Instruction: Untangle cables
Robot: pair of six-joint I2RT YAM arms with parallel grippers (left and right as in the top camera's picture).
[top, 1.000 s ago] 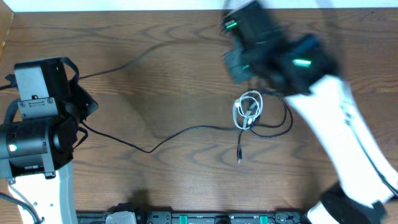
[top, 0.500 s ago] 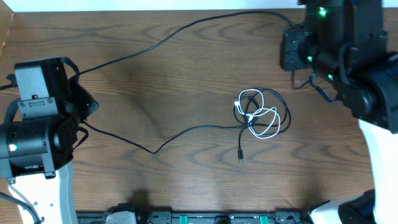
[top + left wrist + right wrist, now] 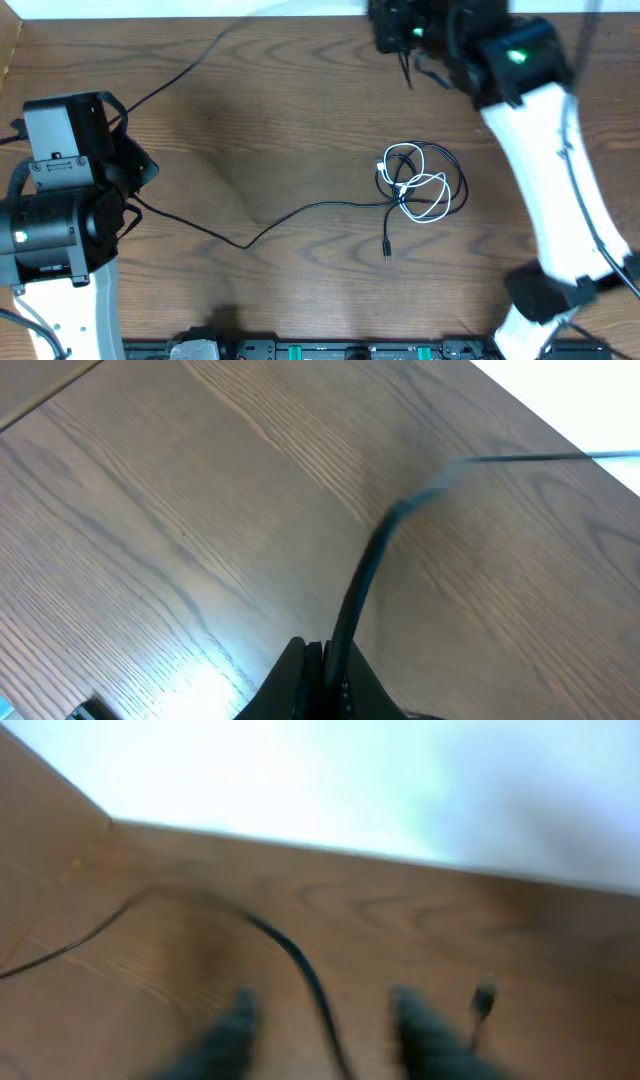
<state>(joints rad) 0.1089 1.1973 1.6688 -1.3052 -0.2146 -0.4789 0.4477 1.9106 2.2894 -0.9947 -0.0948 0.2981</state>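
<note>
1. Your left pincer (image 3: pixel 318 672) is clamped tight on a long, thin black cable (image 3: pixel 356 585). The cord comes straight out between the tips and runs forward over the brown wood-grain desk (image 3: pixel 290 120). It then bends off to the right in the wrist view and is blurred past the bend.
2. From overhead, two black strands leave that pincer. One heads for the far edge of the desk; the other sags across the boards toward the knot. You cannot tell from here whether they are one cord.
3. Your right pincer (image 3: pixel 328 1025) sits over the far edge of the desk, and its wrist view is badly smeared. Its fingers (image 3: pixel 235 1020) stand apart. A black cord passes through the gap, and no contact with either finger can be made out.
4. A small dark plug end (image 3: pixel 483 998) shows just outside one finger of the right pincer. It is too blurred to say whether it lies on the desk or hangs.
5. The loose knot of cables (image 3: pixel 458 185) lies flat on the desk, well apart from both pincers. It is on the near side of the right pincer and far across from the left one. A short white cable (image 3: pixel 410 190) is looped in it, with black loops running around and through the white.
6. One black tail leaves the knot on the side away from the right pincer. It ends in a slim black connector (image 3: pixel 386 255) lying on the desk.
</note>
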